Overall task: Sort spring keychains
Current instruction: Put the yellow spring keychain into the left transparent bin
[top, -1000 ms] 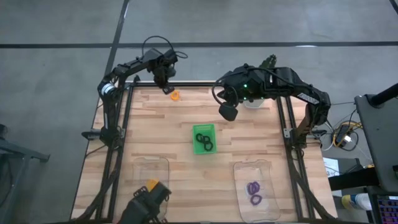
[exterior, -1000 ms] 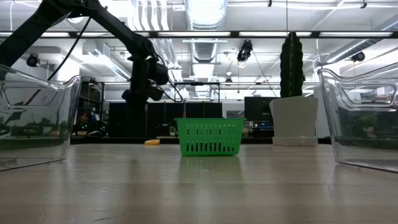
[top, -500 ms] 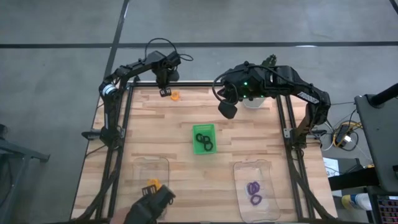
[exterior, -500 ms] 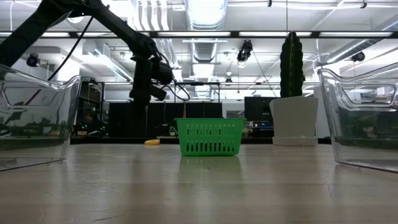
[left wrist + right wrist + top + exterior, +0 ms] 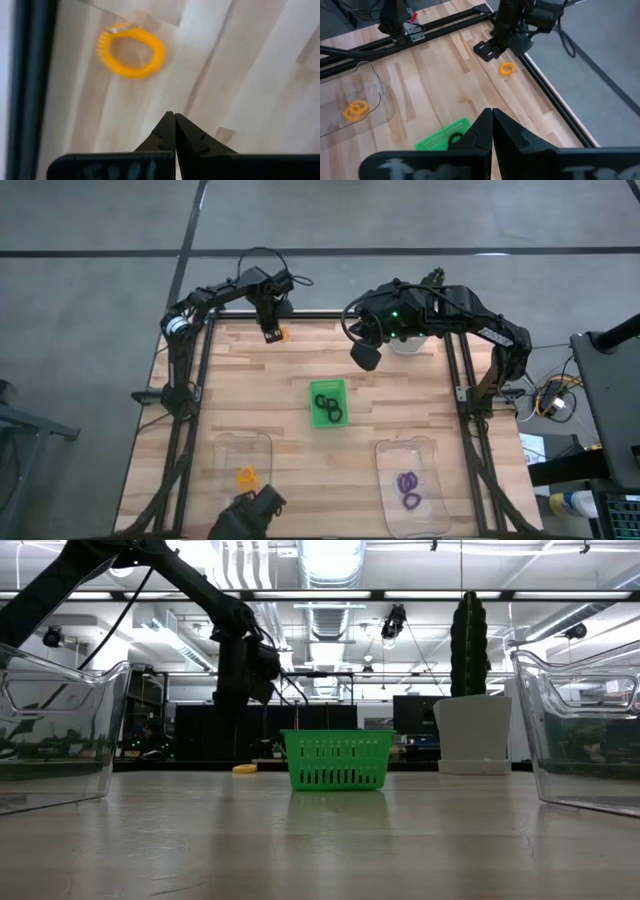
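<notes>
Green plastic marks the small tray (image 5: pixel 328 401) at the centre of your high view, and it holds black spring keychains (image 5: pixel 327 408) coiled together inside its walls. Toward the lower left of that view you have a clear container (image 5: pixel 243 463) with orange keychains (image 5: pixel 245 477) lying in it; toward the lower right, a second clear container (image 5: pixel 410 485) holds the purple keychains (image 5: pixel 408 488). One loose orange keychain (image 5: pixel 280 334) lies flat on the wooden counter (image 5: pixel 250 390) near its top edge, upper left of centre. Your left claw (image 5: pixel 269 333) hangs just beside that ring, and in the left wrist view its fingers (image 5: pixel 171 131) are pressed together with nothing between them, the ring (image 5: pixel 131 51) lying apart from the tips. Your right claw (image 5: pixel 365 357) waits above the counter in the upper middle of the high view, its fingers likewise closed and empty in the right wrist view.
</notes>
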Robot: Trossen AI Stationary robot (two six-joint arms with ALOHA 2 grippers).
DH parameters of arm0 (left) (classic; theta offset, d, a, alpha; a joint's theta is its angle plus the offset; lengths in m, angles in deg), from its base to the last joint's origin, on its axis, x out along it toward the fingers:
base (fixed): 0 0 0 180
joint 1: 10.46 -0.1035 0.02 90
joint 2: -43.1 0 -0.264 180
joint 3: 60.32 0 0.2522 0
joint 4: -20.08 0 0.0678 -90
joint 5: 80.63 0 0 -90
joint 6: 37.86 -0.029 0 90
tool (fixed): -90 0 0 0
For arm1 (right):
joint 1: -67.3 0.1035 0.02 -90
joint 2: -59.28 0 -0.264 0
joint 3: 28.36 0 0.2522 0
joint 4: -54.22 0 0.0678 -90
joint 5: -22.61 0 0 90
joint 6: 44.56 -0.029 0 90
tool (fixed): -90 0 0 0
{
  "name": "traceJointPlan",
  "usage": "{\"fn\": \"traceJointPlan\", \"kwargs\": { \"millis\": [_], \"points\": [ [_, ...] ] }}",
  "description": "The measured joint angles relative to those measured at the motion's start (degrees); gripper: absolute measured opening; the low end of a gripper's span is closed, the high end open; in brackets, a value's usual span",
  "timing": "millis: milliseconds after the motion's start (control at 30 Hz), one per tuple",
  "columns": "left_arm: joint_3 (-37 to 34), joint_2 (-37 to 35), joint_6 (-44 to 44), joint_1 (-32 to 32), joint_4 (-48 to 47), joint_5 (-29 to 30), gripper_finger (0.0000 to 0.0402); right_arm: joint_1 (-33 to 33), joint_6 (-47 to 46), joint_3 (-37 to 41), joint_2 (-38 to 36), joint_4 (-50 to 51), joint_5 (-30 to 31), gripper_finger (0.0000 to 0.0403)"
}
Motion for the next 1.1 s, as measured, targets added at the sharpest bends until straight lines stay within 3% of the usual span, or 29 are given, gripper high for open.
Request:
{"fn": "traceJointPlan", "kwargs": {
  "millis": [100,233,400,567,733,867,967,1100],
  "points": [
    [-0.2,0.0,1.8,0.2,-0.2,0.2,0.0000,0.0,0.0,0.1,0.0,-0.2,0.0,0.0008],
    [2.8,-0.2,10.4,0.1,0.4,-0.4,0.0000,0.0,0.0,0.1,0.0,-0.2,0.0,0.0008],
    [3.7,-0.3,17.5,0.2,1.3,-8.3,0.0000,0.0,0.5,0.6,0.1,-0.5,-0.1,0.0008],
    [4.9,-0.3,39.7,0.6,3.3,-14.0,0.0000,0.0,0.5,0.7,0.1,-0.5,-0.2,0.0008],
    [4.9,-0.3,62.4,2.7,10.0,-15.8,0.0000,0.0,1.2,0.7,0.1,-0.5,-0.2,0.0008],
    [4.8,-0.3,67.9,6.2,23.1,-16.6,0.0000,0.0,1.9,0.7,0.1,-0.2,-0.2,0.0008],
    [4.2,-0.3,74.8,8.3,32.8,-13.7,0.0000,-0.1,1.7,0.7,-0.1,1.9,-0.4,0.0008],
    [4.2,-0.3,78.5,10.8,38.4,1.2,0.0000,-0.8,1.1,0.7,-0.7,2.8,-0.5,0.0008]
  ]
}}
